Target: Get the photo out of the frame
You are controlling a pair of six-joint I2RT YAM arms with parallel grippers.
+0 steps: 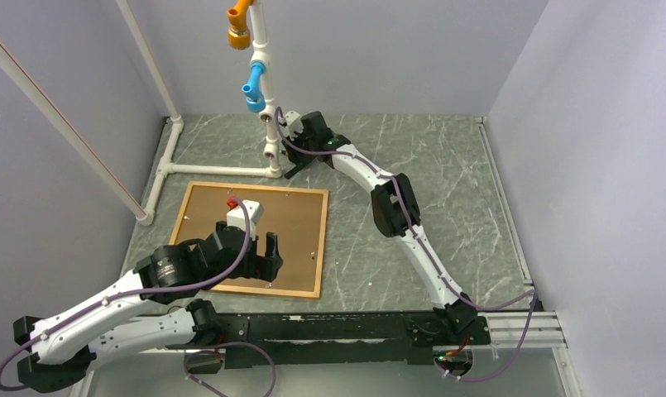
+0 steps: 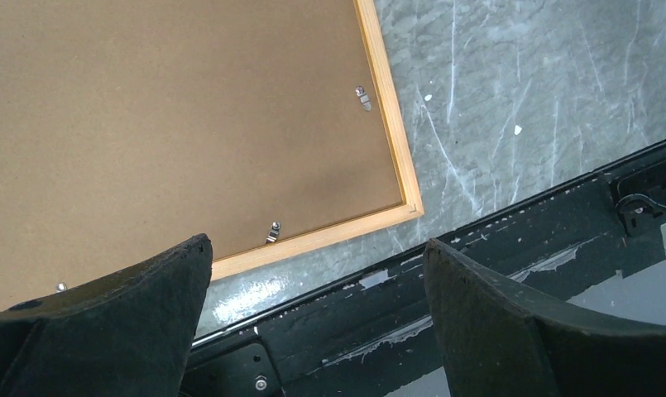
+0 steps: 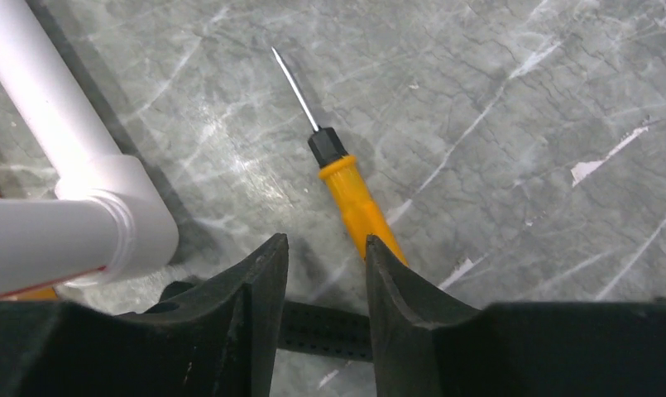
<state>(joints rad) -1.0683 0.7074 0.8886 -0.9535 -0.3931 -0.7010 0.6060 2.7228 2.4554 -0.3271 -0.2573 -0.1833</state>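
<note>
A grey marbled table (image 1: pixel 445 215), walled on three sides, lies bare from centre out to 3 o'clock, the widest free room for moving. At 9 o'clock the frame (image 1: pixel 323 240) lies flat and face down, its thin orange border all round the photo (image 1: pixel 292 231), whose brown board back faces up and sits inside it. The frame's near edge runs close to the black mounting rail (image 1: pixel 329 327), and its far edge lies just short of the white pipe structure (image 1: pixel 222 169) at 11 o'clock.

The left arm bends in from 7 o'clock, and the left gripper (image 2: pixel 317 242) hangs above the frame's near right corner, fingers spread wide and holding nothing. The right arm stretches from 5 o'clock to 12 o'clock, and the right gripper (image 3: pixel 325 241) is low beside a pipe elbow, its jaws drawn to a narrow gap. An orange-handled screwdriver (image 3: pixel 354 190) runs under one finger; it is not gripped. Small metal clips (image 2: pixel 362 98) stud the board's edge.
</note>
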